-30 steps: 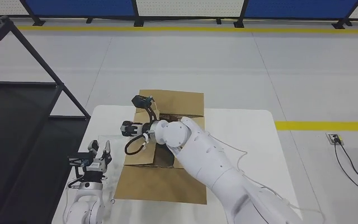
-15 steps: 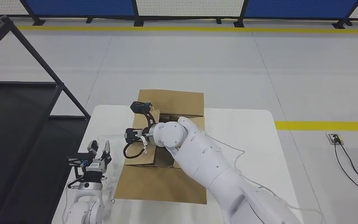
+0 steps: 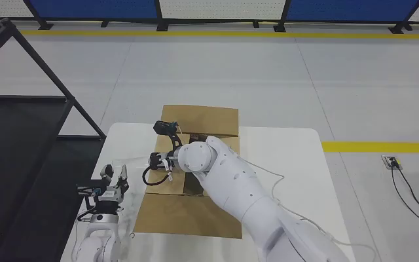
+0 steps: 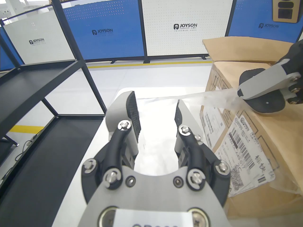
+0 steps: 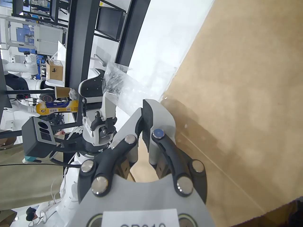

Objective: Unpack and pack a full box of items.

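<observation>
Pinching a clear plastic bag [image 4: 213,98] over the top flap of the cardboard box [image 3: 203,118], the right pincer [image 5: 141,116] has its jaws closed tight on the film. From there the bag stretches away from the box over the white worktop [image 3: 288,157]. The left pincer [image 4: 155,114] sits just beside the box, jaws wide apart, with the film's far end lying between them.

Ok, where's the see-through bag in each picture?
Top view: the clear plastic bag is a faint streak over the table, between the right gripper and left gripper.
Left wrist view: it stretches from the right gripper's pinch towards the open left gripper.
Right wrist view: it sits just beyond the right gripper.
Shared landmark: the cardboard box.
</observation>
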{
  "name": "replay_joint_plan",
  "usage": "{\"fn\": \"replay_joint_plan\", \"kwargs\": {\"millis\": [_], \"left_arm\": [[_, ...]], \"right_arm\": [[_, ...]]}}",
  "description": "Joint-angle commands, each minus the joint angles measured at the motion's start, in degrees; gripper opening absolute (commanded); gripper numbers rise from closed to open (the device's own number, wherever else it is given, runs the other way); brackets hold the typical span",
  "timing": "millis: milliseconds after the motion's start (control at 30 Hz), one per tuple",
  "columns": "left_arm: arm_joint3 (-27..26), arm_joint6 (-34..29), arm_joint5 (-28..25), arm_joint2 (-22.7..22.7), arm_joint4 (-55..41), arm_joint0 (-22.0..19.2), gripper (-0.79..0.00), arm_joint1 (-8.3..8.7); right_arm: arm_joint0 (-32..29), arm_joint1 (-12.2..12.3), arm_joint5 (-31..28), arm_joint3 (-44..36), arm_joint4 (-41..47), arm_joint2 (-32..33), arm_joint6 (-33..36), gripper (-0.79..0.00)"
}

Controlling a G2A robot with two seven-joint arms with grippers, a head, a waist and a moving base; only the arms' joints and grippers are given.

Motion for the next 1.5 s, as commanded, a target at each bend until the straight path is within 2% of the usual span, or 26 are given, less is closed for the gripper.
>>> {"fn": "replay_joint_plan", "kwargs": {"millis": [0, 367, 500, 1067, 1267, 1467], "left_arm": [[-0.04, 0.00, -0.13, -0.07, -0.09, 0.06, -0.397, 0.00], [-1.17, 0.45, -0.45, -0.77, -0.36, 0.88, -0.394, 0.04], [-1.67, 0.54, -0.50, -1.19, -0.60, 1.18, -0.363, 0.07], [-2.39, 1.20, -0.69, -3.53, -1.39, 2.89, -0.369, 0.24], [-3.51, 2.08, -0.71, -4.25, -1.43, 5.25, -0.332, 0.27], [-6.56, 3.48, -0.32, -5.68, -2.47, 9.11, -0.339, 0.23]], "right_arm": [[0.07, -0.14, 0.59, 0.23, -0.18, 0.13, 0.39, -0.785], [0.10, -0.78, 1.84, 0.82, -1.37, 0.84, 0.30, -0.785], [0.11, -0.97, 2.30, 0.96, -1.76, 1.13, 0.01, -0.785], [0.26, -1.43, 2.68, 1.26, -2.94, 2.68, -0.56, -0.785], [0.32, -1.48, 1.95, 0.95, -3.12, 3.35, -0.79, -0.785], [0.55, -1.25, 0.36, 0.65, -2.92, 4.34, -0.60, -0.785]]}}
